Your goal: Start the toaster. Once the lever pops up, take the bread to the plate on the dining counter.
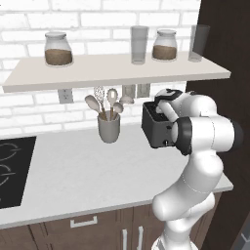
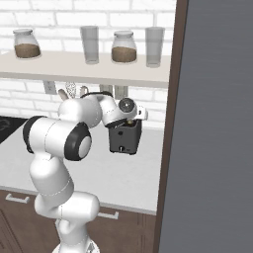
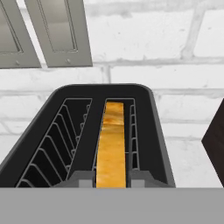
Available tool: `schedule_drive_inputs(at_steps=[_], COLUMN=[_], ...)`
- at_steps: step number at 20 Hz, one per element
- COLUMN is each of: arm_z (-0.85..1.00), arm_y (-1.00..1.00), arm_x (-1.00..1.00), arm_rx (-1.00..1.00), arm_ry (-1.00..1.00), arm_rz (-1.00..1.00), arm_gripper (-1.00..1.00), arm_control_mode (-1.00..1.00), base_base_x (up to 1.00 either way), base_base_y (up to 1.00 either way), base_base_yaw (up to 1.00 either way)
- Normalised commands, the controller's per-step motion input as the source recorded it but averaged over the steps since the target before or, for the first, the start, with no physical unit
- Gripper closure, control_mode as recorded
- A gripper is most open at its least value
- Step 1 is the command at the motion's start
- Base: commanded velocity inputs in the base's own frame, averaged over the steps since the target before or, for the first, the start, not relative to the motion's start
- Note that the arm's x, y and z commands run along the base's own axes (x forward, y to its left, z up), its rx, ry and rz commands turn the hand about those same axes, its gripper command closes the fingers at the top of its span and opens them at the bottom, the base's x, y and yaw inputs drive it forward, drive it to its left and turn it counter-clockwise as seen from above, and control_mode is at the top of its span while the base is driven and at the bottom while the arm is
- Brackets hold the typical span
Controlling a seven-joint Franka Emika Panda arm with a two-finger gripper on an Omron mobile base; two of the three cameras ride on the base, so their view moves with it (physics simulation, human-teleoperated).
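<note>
- gripper point(image 2: 129, 120) sits right over the toaster point(image 1: 157, 128), can't tell if it's open or closed
- bread point(image 3: 112, 144) is down in the right slot, left slot's bare

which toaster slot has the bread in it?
In the hand view, the right-hand slot of the toaster holds the bread, its yellow-brown crust showing. The left-hand slot shows only bare wire guides.

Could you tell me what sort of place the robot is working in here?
A home-style kitchen, rendered. A toaster with bread in one slot stands on a pale worktop beside a black hob, and a utensil cup sits under a shelf of jars.
</note>
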Motion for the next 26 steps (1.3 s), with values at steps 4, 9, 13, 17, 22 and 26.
schedule_drive_inputs(at_steps=[4, 9, 13, 17, 22, 26], arm_z=[0.0, 0.0, 0.0, 0.0, 0.0, 0.0], arm_y=[0.0, 0.0, 0.0, 0.0, 0.0, 0.0], arm_x=[0.0, 0.0, 0.0, 0.0, 0.0, 0.0], arm_rx=[0.0, 0.0, 0.0, 0.0, 0.0, 0.0], arm_ry=[0.0, 0.0, 0.0, 0.0, 0.0, 0.0], arm_rz=[0.0, 0.0, 0.0, 0.0, 0.0, 0.0], arm_gripper=[1.0, 1.0, 1.0, 1.0, 1.0, 1.0], arm_control_mode=[-1.0, -1.0, -1.0, -1.0, -1.0, -1.0], base_base_x=[0.0, 0.0, 0.0, 0.0, 0.0, 0.0], base_base_y=[0.0, 0.0, 0.0, 0.0, 0.0, 0.0], base_base_yaw=[0.0, 0.0, 0.0, 0.0, 0.0, 0.0])
